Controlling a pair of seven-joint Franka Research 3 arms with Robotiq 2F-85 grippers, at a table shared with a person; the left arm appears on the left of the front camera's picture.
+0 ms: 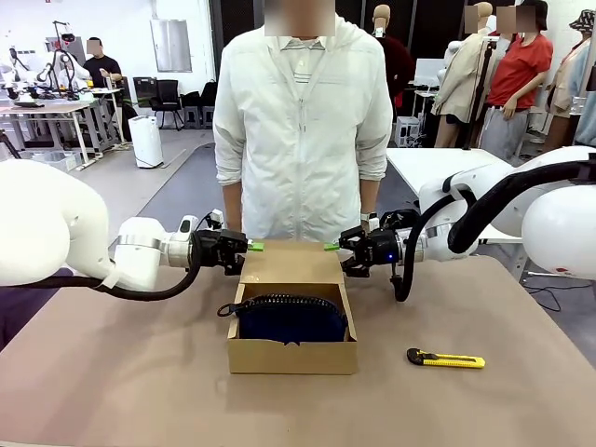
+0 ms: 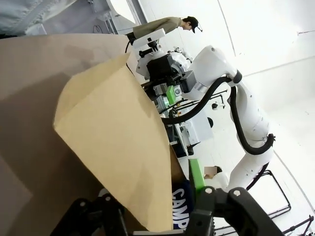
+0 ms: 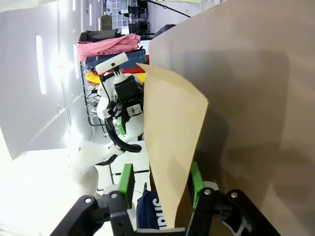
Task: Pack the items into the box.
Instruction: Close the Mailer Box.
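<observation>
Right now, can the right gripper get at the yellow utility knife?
Not until it lets go: the right gripper holds the lid flap, though the utility knife lies uncovered on that arm's side, nothing between.

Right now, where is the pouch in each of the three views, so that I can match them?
Front view: the pouch lies in the box, at the centre.
Left wrist view: the pouch at the bottom edge, right of centre, by the flap.
Right wrist view: the pouch at the bottom edge, left of centre.
Shared landmark: the flap.
</observation>
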